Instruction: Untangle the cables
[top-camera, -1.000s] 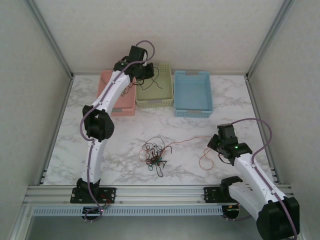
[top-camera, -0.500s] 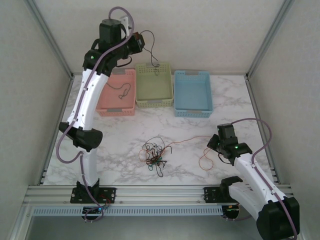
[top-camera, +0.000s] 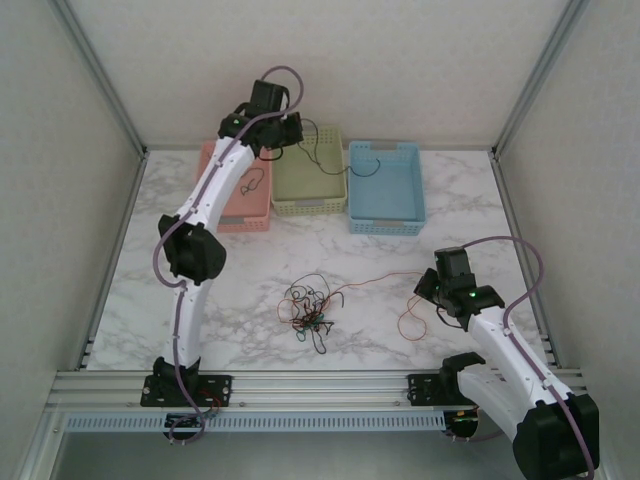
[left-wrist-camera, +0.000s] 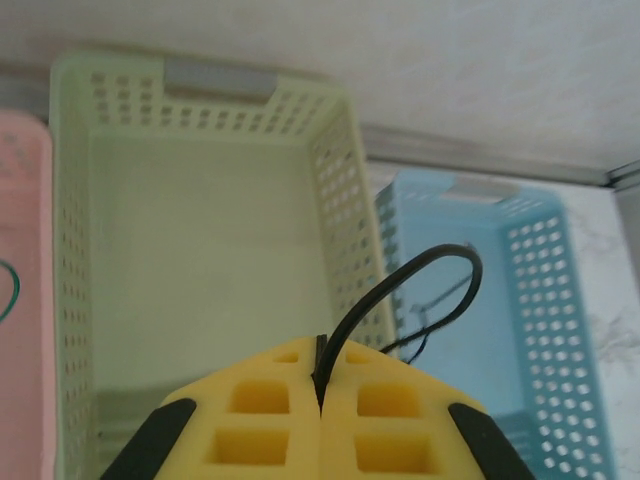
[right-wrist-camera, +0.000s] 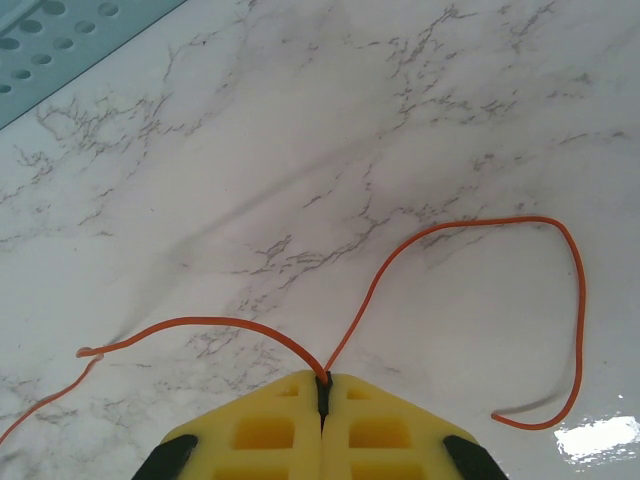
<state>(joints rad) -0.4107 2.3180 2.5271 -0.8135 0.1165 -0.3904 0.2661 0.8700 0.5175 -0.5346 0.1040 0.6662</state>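
Three baskets line the bench's far edge: pink basket, green basket, blue basket. Above the green one, the left gripper is pressed together on a black cable, whose loop crosses the wall into the blue basket. Near the right edge, the right gripper pinches a red-orange cable lying on bare marble. A tangle of cables sits mid-bench, toward the near edge, with open surface all round.

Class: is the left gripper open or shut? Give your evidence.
Shut on the black cable: the left wrist view shows the left gripper's yellow pads pressed together, the cable pinched between them.
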